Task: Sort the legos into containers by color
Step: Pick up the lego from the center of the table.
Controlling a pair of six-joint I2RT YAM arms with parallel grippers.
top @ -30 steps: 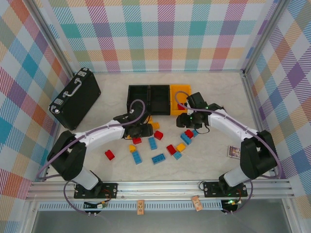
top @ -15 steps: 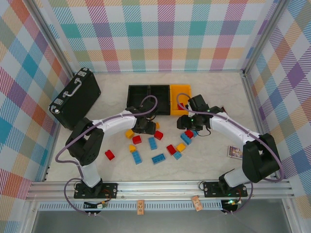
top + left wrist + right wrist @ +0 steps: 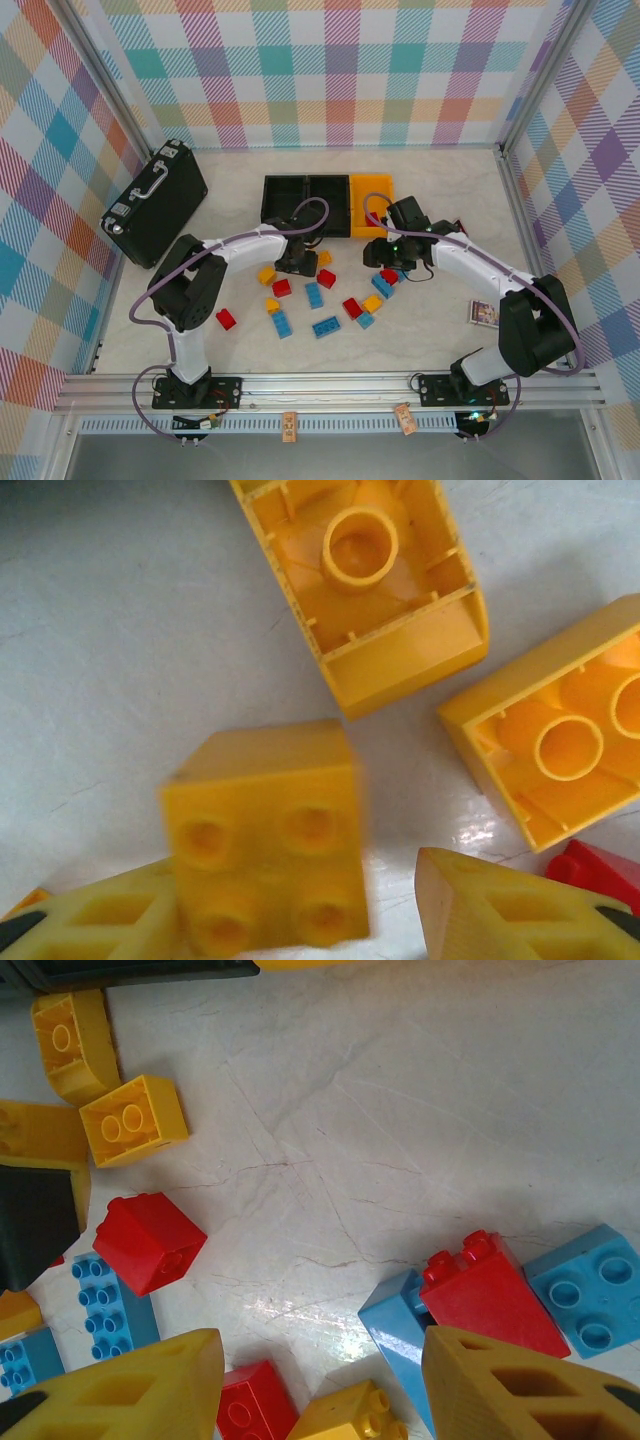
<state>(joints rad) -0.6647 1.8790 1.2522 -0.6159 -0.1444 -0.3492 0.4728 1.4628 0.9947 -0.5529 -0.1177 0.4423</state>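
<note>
My left gripper is low over the table, just in front of the two black bins. It is open, with a blurred yellow studded lego against its left finger and a gap to the right one. Two more yellow legos lie upside down beyond it. My right gripper hangs open in front of the yellow-orange bin, above a red lego and a yellow one. A red lego rests on a blue one.
A large black case with a handle lies at the back left. Loose red, blue and yellow legos are scattered mid-table. A small dark item lies at the right. An aluminium rail borders the near edge.
My left arm has swung its elbow rightward and its gripper has shifted slightly right toward the yellow legos near the bins. The right arm has barely moved.
</note>
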